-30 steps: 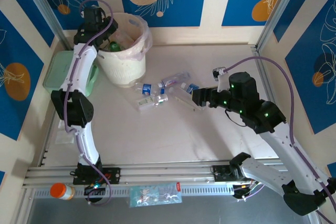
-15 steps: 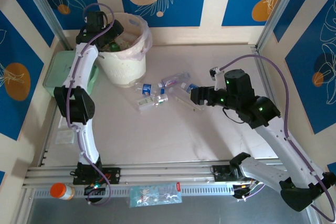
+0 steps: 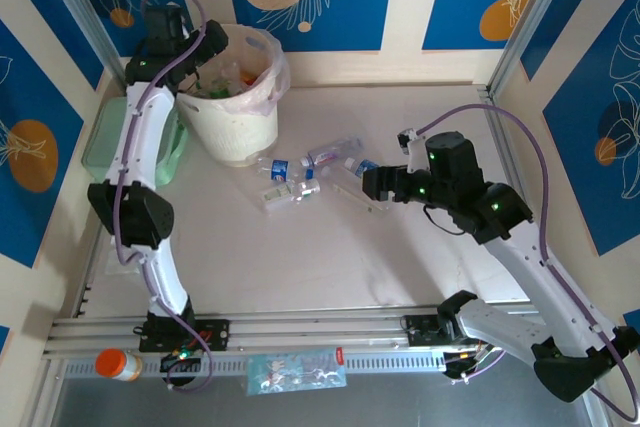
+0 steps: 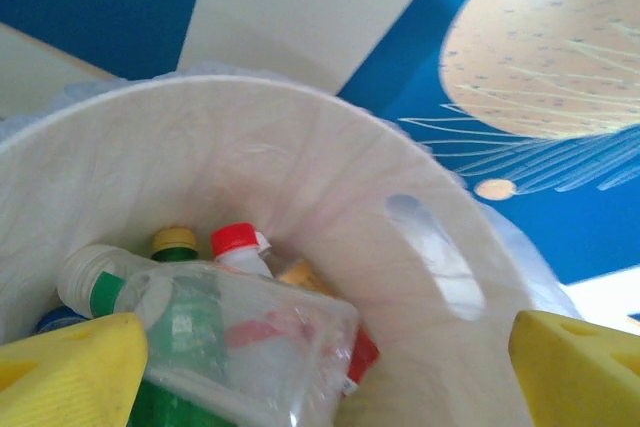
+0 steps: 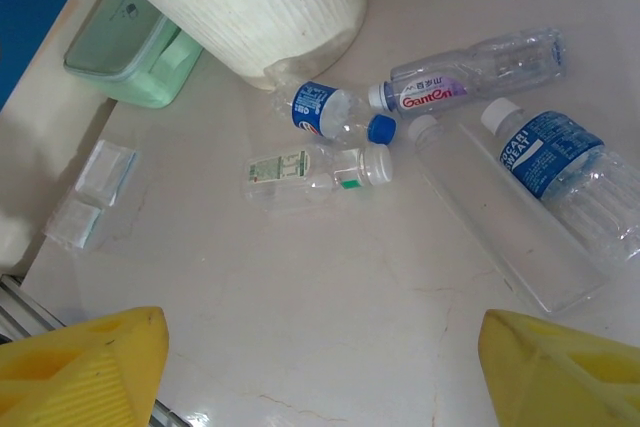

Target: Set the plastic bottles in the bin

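Note:
The bin [image 3: 238, 122] stands at the back left, its liner bag over the rim. My left gripper [image 3: 212, 55] hangs open over its left rim. In the left wrist view the yellow fingers [image 4: 70, 372] stand wide apart above the bin's inner wall [image 4: 330, 177]. A clear bottle [image 4: 245, 337] lies loose on green, yellow-capped and red-capped bottles inside. Several plastic bottles [image 3: 300, 172] lie on the table mid-field. My right gripper [image 3: 368, 185] hovers open just right of them. The right wrist view shows a blue-capped bottle [image 5: 330, 112], a white-capped one [image 5: 315, 172] and a long clear one [image 5: 500, 212].
A pale-green lidded box [image 3: 105, 137] sits left of the bin. Small clear packets [image 5: 90, 192] lie near the left edge. An orange-capped jar [image 3: 118, 364] and a plastic pouch [image 3: 295, 369] rest on the front rail. Bare table lies under my right gripper [image 5: 320, 367].
My left gripper has opened and let a clear bottle go into the bin, then drawn back to the left. The right arm shifted slightly left, then held still.

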You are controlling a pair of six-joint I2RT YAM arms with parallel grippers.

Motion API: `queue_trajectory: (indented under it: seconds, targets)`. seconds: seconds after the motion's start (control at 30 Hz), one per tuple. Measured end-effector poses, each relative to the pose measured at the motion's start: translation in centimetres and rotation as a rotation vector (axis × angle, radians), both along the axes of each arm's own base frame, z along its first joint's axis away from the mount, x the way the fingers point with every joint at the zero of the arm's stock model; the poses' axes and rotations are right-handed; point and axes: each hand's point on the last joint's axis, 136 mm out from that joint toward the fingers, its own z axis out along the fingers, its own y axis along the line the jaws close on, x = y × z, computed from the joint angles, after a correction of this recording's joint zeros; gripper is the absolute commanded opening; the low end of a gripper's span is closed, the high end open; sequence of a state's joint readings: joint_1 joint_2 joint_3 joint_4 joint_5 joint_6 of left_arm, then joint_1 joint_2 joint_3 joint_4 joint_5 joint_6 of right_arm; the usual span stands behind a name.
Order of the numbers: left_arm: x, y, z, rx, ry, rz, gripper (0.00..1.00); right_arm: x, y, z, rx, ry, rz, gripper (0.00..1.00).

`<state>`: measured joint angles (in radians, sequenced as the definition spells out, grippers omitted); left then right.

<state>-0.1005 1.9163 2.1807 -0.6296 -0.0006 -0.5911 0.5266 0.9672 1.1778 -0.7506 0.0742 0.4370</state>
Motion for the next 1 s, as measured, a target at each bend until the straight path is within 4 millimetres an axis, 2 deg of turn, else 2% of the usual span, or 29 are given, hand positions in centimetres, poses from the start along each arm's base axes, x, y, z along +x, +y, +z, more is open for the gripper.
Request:
queue_trajectory:
  seconds: [0.1, 0.33, 0.4, 0.47, 0.57, 0.77, 0.87, 1.0]
  targets:
    - [-3.3, -1.5, 1.4, 0.006, -0.018, -0.048, 0.89, 0.8, 0.0, -1.1, -0.02, 0.044, -0.002, 0.81]
    - [-14.7, -6.4, 3.1, -0.015, -0.094, -0.234, 0.88, 3.7, 0.4, -6.7, -0.102, 0.235, -0.02, 0.82]
    - [-17.3, -7.5, 3.5, -0.014, -0.123, -0.29, 0.88, 4.2, 0.5, -8.0, -0.121, 0.274, -0.022, 0.82]
    - [-19.8, -8.4, 3.0, -0.019, -0.136, -0.344, 0.88, 4.6, 0.7, -9.1, -0.132, 0.307, -0.02, 0.82]
    - [-22.5, -8.9, 0.2, -0.024, -0.098, -0.391, 0.87, 5.2, 1.3, -10.6, -0.143, 0.359, -0.026, 0.8]
    - [-25.7, -8.6, -8.0, -0.004, 0.069, -0.433, 0.87, 7.6, 2.6, -11.3, -0.139, 0.402, -0.067, 0.79]
    - [-26.9, -8.5, -10.5, 0.009, 0.12, -0.458, 0.87, 9.2, 2.7, -11.7, -0.148, 0.414, -0.076, 0.79]
    - [-28.0, -8.8, -11.9, 0.016, 0.132, -0.506, 0.88, 11.9, 1.6, -13.4, -0.2, 0.422, -0.112, 0.79]
